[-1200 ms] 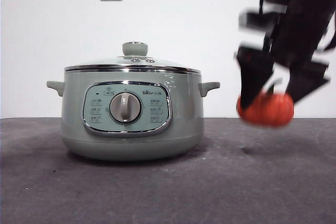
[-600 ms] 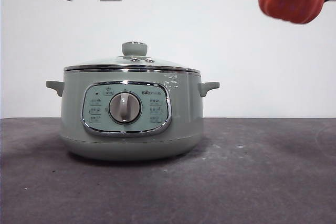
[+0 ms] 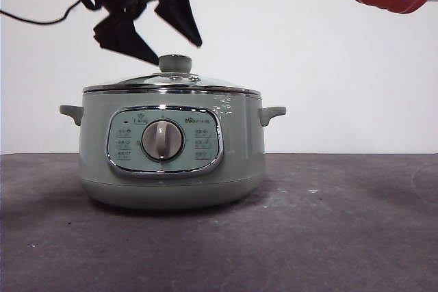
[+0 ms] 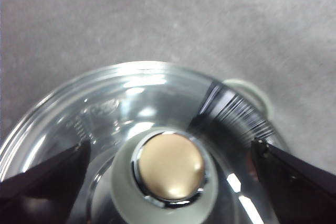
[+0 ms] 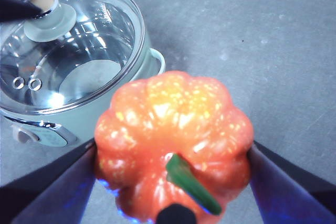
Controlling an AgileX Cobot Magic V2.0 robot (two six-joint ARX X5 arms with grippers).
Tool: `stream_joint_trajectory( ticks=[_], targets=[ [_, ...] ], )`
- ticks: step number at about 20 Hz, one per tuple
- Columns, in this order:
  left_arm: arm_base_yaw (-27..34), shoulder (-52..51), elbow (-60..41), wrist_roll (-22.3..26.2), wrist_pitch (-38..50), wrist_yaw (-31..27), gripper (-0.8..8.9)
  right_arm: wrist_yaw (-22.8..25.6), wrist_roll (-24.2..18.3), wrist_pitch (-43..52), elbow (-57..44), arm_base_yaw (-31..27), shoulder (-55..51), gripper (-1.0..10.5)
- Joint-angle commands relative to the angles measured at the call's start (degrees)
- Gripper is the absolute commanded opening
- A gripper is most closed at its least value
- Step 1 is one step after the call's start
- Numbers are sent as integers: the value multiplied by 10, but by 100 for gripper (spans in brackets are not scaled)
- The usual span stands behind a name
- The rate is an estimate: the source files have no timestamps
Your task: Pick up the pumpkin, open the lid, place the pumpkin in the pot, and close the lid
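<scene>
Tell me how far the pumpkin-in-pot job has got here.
Done: the pumpkin is picked up, clamped in the right gripper high above the table. In hand: the left gripper, open, hangs just above the lid knob. Left: lift the lid off the pot, drop the pumpkin in, close it.

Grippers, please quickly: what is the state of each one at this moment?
Left gripper: open, jaws on either side of the lid knob, not gripping it.
Right gripper: shut on the pumpkin, held high beside the pot.
</scene>
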Motion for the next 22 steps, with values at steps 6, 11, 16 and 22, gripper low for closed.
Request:
stream_joint_trajectory(
  ticks=[6, 11, 16, 22],
  targets=[
    [-7, 14, 0, 14, -4, -15, 722, 0, 6, 4, 1, 1, 0, -11],
    [-14, 18, 0, 17, -12, -17, 716, 0, 6, 4, 1, 1, 0, -11],
    [-14, 18, 0, 17, -26, -29, 359, 0, 6, 4, 1, 1, 0, -11],
    [-14, 18, 0, 17, -23, -28, 73, 0, 6, 3, 1, 1, 0, -11]
  ],
)
